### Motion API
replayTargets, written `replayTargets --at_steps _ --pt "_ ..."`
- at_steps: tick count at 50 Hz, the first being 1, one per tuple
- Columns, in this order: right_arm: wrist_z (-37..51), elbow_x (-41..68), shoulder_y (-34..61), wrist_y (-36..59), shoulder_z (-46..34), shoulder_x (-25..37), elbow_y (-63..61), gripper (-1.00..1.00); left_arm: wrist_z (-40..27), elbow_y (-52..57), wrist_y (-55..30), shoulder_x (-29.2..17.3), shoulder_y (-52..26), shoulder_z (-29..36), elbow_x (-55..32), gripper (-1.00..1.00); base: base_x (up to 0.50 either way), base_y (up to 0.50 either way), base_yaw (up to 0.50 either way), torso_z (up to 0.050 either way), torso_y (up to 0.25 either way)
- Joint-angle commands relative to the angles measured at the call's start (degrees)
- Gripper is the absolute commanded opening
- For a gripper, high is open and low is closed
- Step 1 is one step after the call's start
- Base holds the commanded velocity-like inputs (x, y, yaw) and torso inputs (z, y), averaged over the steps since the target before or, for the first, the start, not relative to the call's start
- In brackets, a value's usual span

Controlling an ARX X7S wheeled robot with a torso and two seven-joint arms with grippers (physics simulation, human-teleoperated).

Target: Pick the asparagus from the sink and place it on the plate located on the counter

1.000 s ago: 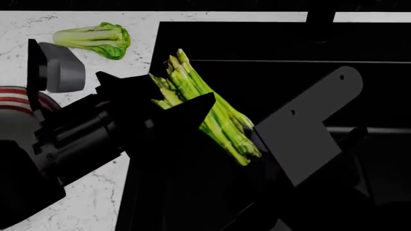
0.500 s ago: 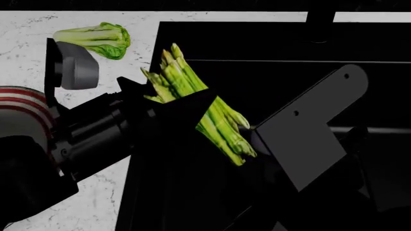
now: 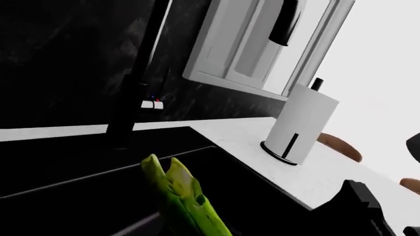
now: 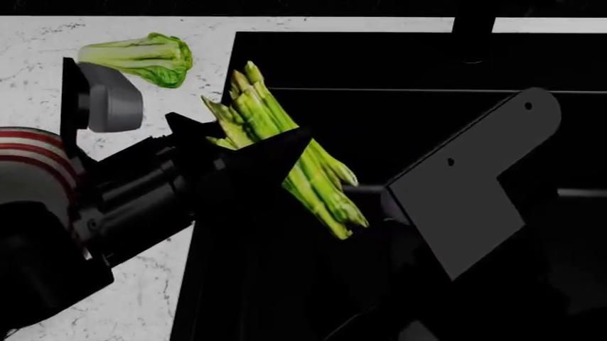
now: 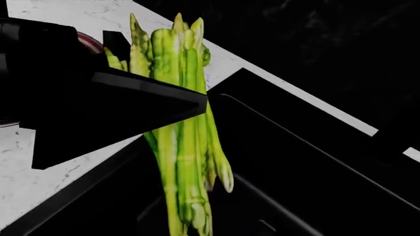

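Note:
The asparagus (image 4: 284, 156) is a yellow-green bundle held tilted above the black sink (image 4: 399, 64), tips pointing to the far side. My left gripper (image 4: 244, 138) is shut on its middle, one black finger on each side of the spears. The right wrist view shows the same grip, with the asparagus (image 5: 180, 128) hanging down past a left finger (image 5: 131, 105). The spear tips (image 3: 184, 196) show in the left wrist view. The plate (image 4: 28, 153), with its red ringed rim, lies on the counter (image 4: 142, 284) at the left, mostly hidden by my left arm. My right arm (image 4: 465, 206) hovers over the sink; its fingers are lost in the dark.
A bok choy (image 4: 142, 57) lies on the counter behind the plate. A black faucet (image 3: 135, 83) stands at the back of the sink. A paper towel roll (image 3: 298, 125) stands on the counter beyond the sink's right end.
My left gripper has carried the asparagus a little up and to the left, toward the sink's left edge. The right arm has drawn back to the right and upward.

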Motion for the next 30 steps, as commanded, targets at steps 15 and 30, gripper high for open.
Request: replayTargets --at_steps 15,30 --pt "-4.9 -5.9 -4.2 -3.5 2.3 4.2 -1.7 1.00 -12.2 10.8 -3.9 -4.1 -2.1 2.2 0.6 -1.00 0.00 0.00 0.00 0.000 0.000" --pt "-5.9 -8.7 -3.3 -3.6 -0.3 2.3 -1.0 1.00 -22.7 19.1 -11.1 -5.0 -2.7 -4.0 -5.4 -1.00 0.00 0.00 0.00 0.000 0.000"
